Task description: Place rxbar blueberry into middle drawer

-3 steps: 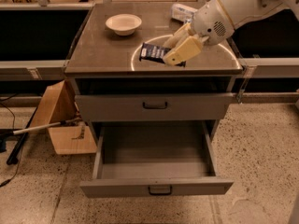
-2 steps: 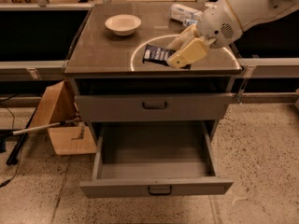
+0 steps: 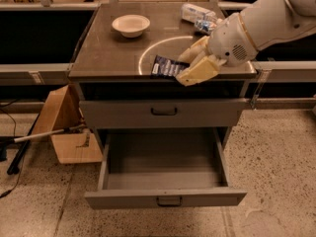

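Observation:
The rxbar blueberry (image 3: 167,67), a flat dark blue wrapper with pale print, is held over the front part of the cabinet top (image 3: 108,53). My gripper (image 3: 182,69) is shut on its right end, with cream fingers (image 3: 198,72) above and below it. The white arm reaches in from the upper right. Below, the middle drawer (image 3: 165,197) is pulled out toward the camera, and its grey tray (image 3: 163,157) holds nothing. The bar is above and behind the drawer's opening.
A white bowl (image 3: 131,24) sits at the back left of the top, and clear crinkled bottles (image 3: 197,15) lie at the back right. A shut drawer with a black handle (image 3: 164,111) is above the open one. A cardboard box (image 3: 64,127) and a stick (image 3: 44,135) lie on the floor to the left.
The gripper has carried the blue bar a little toward the cabinet's front edge and slightly right. The drawer has stayed open.

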